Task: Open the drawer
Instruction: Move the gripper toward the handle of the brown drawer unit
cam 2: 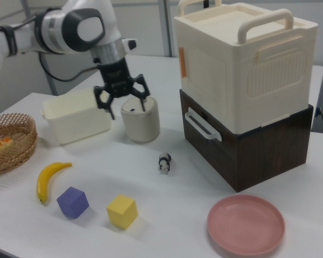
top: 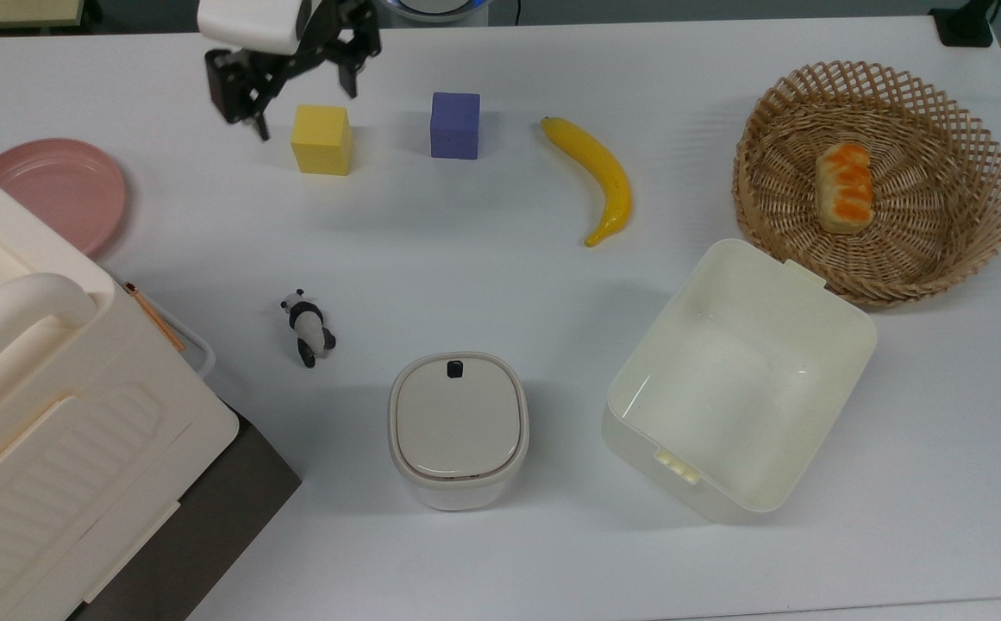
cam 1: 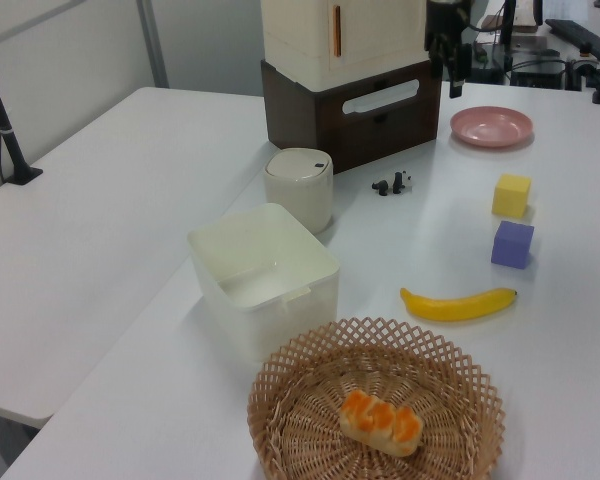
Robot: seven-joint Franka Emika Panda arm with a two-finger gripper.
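Bench (cam 2: 167, 215): carries a pink plate (cam 2: 246, 224) and a yellow cube (cam 2: 122, 211) nearest the right view's camera; a toy panda (cam 2: 164, 162) lies further back.
Drawer (cam 2: 234, 145): dark brown unit on the right view's right, under a cream ribbed box (cam 2: 242, 67); front panel flush, whitish loop handle (cam 2: 202, 125) untouched.
Hand (cam 2: 122, 101): raised above the bench, fingers spread wide, holding nothing; well apart from the handle.
Progress: judged at the approach stage. Nothing is opened yet.
Remaining: align the hand with the handle, close on it, pull the drawer outward.
Background: lidded cream canister (cam 2: 140, 119) and open tub (cam 2: 75, 116) behind the hand.
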